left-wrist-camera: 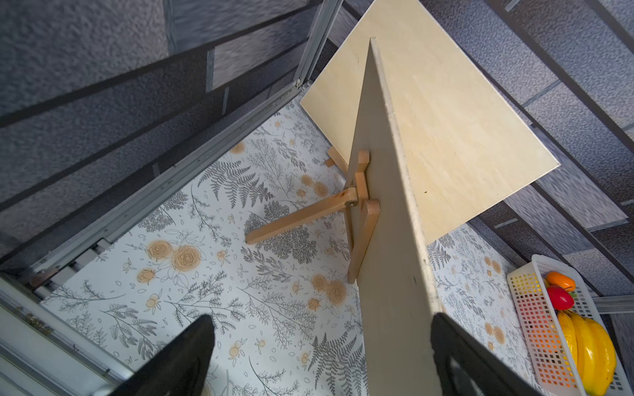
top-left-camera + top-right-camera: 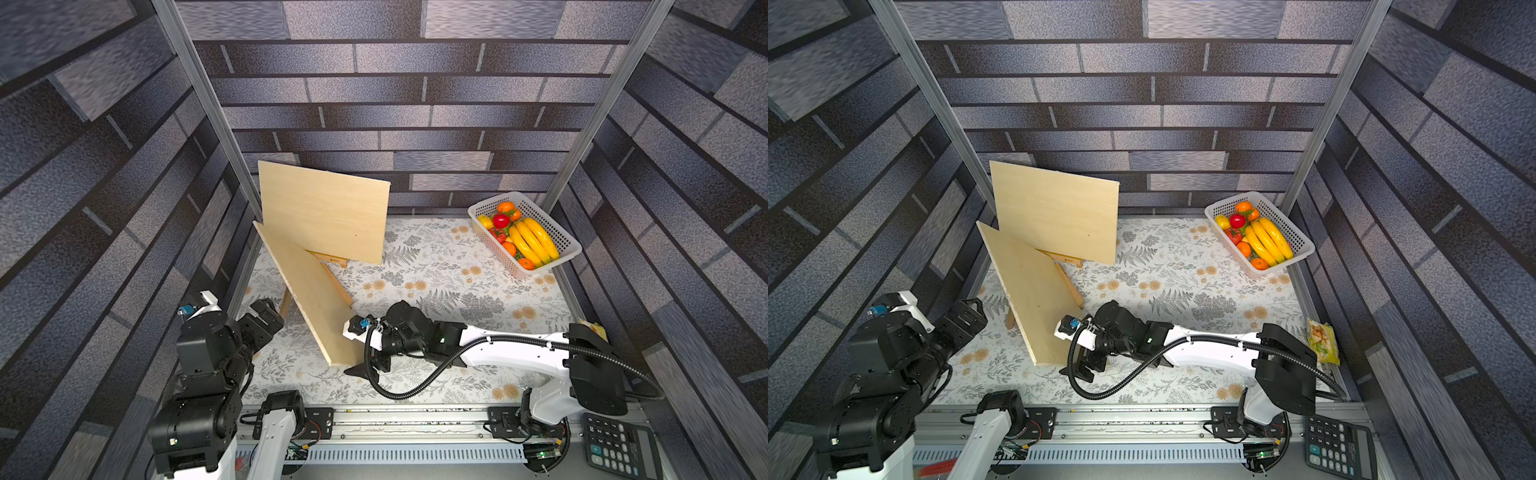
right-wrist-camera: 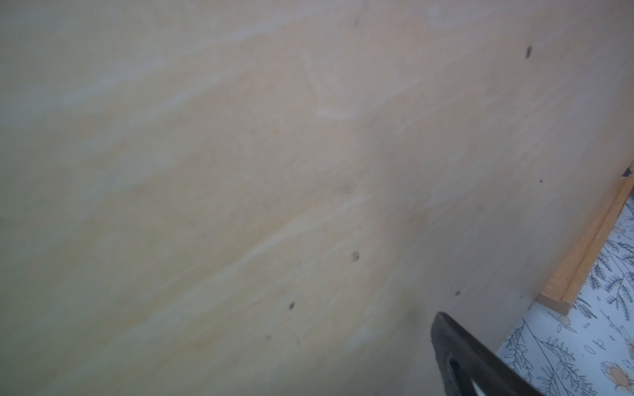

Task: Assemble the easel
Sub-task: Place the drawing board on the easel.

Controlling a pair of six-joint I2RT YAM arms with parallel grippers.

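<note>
Top views, surroundings: A near pale plywood board (image 2: 307, 299) stood tilted on the floral-cloth table (image 2: 436, 266), left of centre. A far pale plywood board (image 2: 324, 212) rose behind it. A black calculator (image 2: 619, 449) lay at the front rail. In a top view, a yellow snack packet (image 2: 1320, 340) lay beside the right arm.
Top views, easel: The small wooden tripod easel (image 2: 285, 308) was mostly screened by the near board; one leg showed at its left.
Top views, basket: A white plastic mesh basket (image 2: 561, 239) at the back right held yellow bananas (image 2: 534, 241), a red fruit (image 2: 500, 220) and orange fruits (image 2: 509, 248).
Top views, jaws: The left jaws were wide, apart from the boards. The right jaws were wide at the near board's front lower corner.
Left wrist: The easel's (image 1: 298, 219) hinge and rear leg showed here. The near board's (image 1: 387, 274) edge appeared between the spread black fingers (image 1: 185, 356).
Right wrist: The near board (image 3: 274, 171) filled the view, blurred. One black finger (image 3: 480, 360) showed.
</note>
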